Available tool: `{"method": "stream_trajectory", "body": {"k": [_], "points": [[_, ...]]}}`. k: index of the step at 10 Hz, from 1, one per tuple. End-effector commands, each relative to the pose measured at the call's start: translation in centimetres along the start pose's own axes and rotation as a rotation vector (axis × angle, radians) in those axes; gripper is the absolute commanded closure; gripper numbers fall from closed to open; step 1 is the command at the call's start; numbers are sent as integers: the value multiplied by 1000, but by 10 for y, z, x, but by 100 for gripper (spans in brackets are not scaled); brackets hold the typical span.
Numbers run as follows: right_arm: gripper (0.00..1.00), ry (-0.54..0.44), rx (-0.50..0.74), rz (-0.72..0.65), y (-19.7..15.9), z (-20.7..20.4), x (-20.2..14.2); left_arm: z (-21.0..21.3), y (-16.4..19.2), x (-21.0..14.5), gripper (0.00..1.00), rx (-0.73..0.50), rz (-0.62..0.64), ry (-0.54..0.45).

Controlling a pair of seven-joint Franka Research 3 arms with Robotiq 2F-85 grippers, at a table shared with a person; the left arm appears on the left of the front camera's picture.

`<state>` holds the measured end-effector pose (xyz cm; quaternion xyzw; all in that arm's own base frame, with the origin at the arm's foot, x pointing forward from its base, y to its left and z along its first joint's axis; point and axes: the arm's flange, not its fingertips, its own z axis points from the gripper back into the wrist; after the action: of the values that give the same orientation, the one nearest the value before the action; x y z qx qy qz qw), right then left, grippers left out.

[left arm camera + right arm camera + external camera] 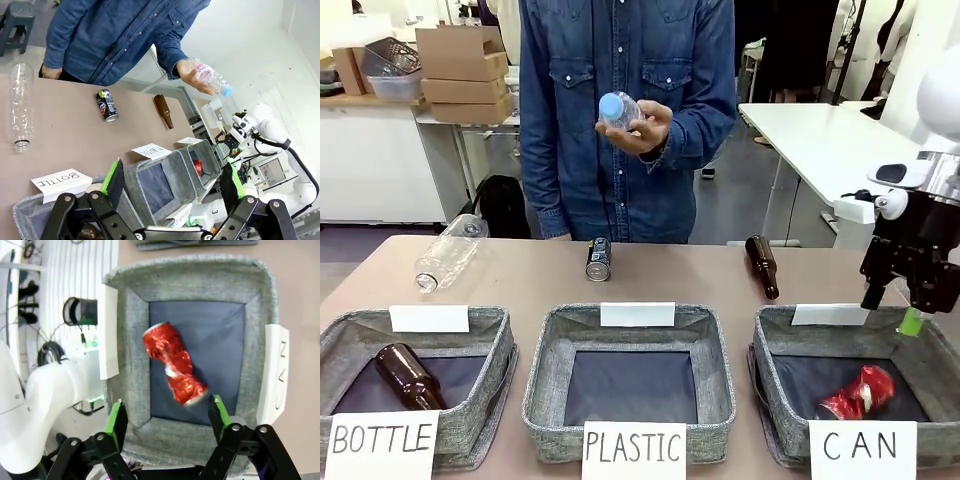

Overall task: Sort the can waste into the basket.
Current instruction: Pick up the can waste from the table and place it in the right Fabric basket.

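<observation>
The red can (175, 370) lies in the basket (190, 267) under the right gripper (167, 412), jaws apart (this drop looks done). The dark can (598, 259) lies on the desk (520, 285); left gripper (172, 185) jaws also apart.

the right gripper (891, 308) hangs over the far right side of the can basket (775, 345), fingers spread with nothing between them. the crushed red can (858, 392) lies on the basket's dark bottom. the dark can (598, 259) sits on the table (520, 285) beyond the plastic bin (545, 370), with a brown bottle (762, 266) to its right and a clear bottle (448, 257) to its left. the bottle bin (490, 330) holds a second brown bottle (408, 376). the person's hand (642, 128) holds up a blue-capped bottle (618, 108).
</observation>
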<state>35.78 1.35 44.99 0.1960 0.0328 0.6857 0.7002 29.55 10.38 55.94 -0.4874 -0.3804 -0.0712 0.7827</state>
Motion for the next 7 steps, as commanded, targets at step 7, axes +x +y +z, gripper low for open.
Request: {"method": "stream_trajectory", "body": {"k": [7], "points": [[0, -725, 366, -744, -8, 47, 13, -2, 0, 2, 0, -16, -19, -15]]}}
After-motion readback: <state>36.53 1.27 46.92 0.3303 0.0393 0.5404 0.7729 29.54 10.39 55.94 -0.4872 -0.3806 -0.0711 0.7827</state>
